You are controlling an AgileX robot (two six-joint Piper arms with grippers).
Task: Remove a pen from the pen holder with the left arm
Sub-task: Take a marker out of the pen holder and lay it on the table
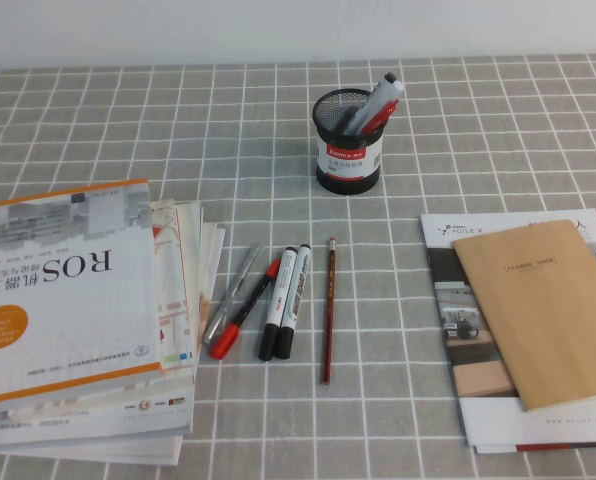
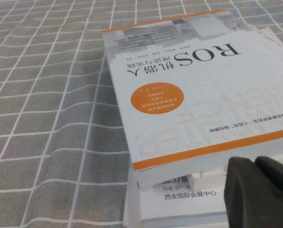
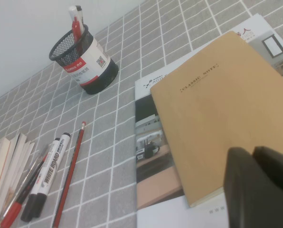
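Pen holder, a round black wire-mesh cup with a red-and-white label band, stands upright towards the far edge of the worktop, a little right of the middle. The worktop is covered in a grey cloth with a white grid. Inside the holder a thick grey marker and a slimmer red pen lean against the rim on the right-edge side, their tops sticking out above it.

The left gripper does not show in the high view. In its wrist view its dark fingers are pressed together with nothing between them, hanging over the stack of books at the near left corner. A white ROS textbook with orange stripes lies on top of that stack. This gripper is well apart from the holder.

The right gripper, seen only in its own wrist view, also has its fingers together and empty. It is above the tan paper-covered notebook, which lies on a white brochure by the right edge.

Between the books and the brochure, near the middle of the worktop, several things lie side by side:
- a silver pen
- a red-and-black pen
- two black-and-white whiteboard markers
- a red pencil
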